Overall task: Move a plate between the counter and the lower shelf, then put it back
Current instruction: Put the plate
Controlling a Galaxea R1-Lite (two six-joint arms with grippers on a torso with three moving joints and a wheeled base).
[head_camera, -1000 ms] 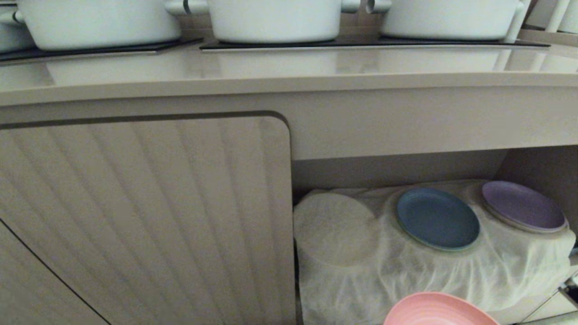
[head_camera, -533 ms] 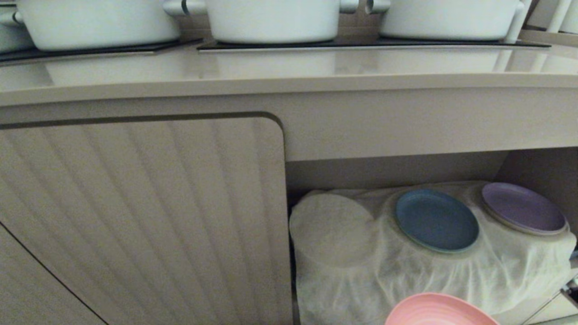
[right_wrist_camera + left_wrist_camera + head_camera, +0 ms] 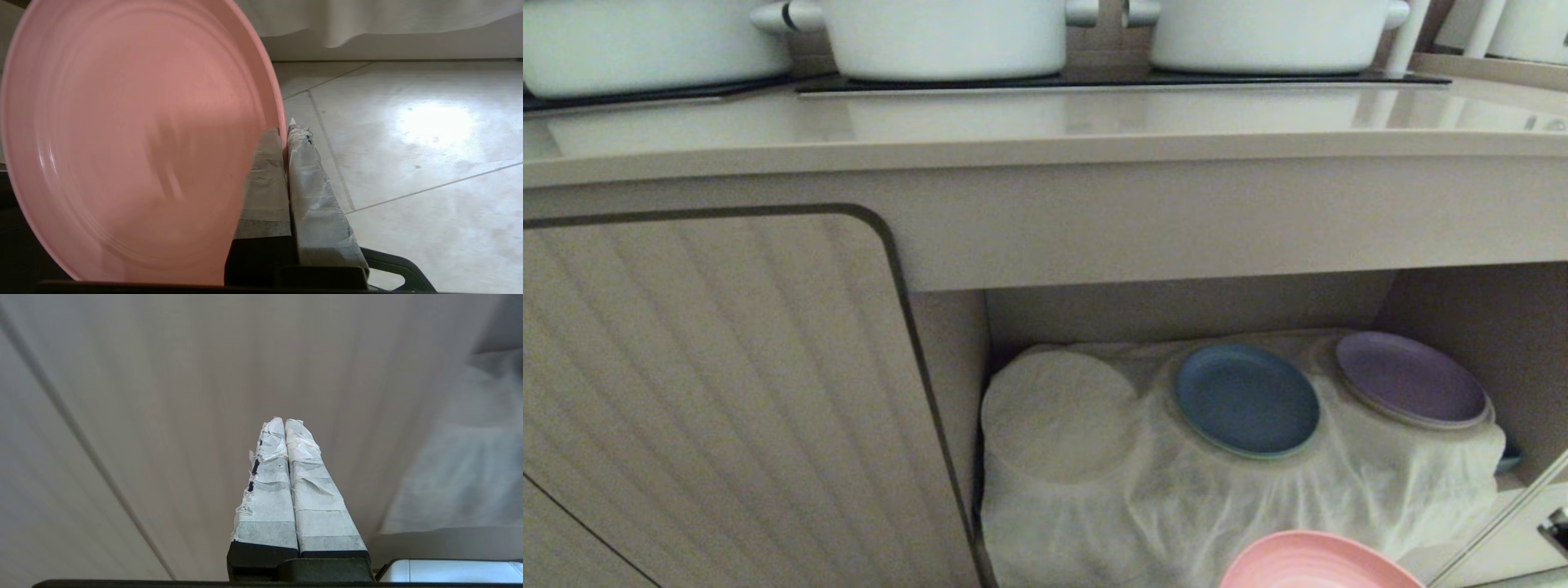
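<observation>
Right end effector (image 3: 284, 132) clamped on the rim of the pink plate (image 3: 135, 139), held low before the front edge of the lower shelf (image 3: 1462, 302), below the bench (image 3: 1045, 122). Blue plate (image 3: 1246, 400) and purple plate (image 3: 1411, 379) resting on the white cloth (image 3: 1258, 506). Left end effector (image 3: 286, 424) pressed closed, empty, facing the ribbed door (image 3: 711, 392).

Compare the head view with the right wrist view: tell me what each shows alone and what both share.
Head view only: the counter with white pots, the ribbed door, and a blue plate and a purple plate on the shelf.

Right wrist view only: the right pincer shut on the pink plate's rim, and the tiled floor.

Both: the pink plate and the white cloth.
</observation>
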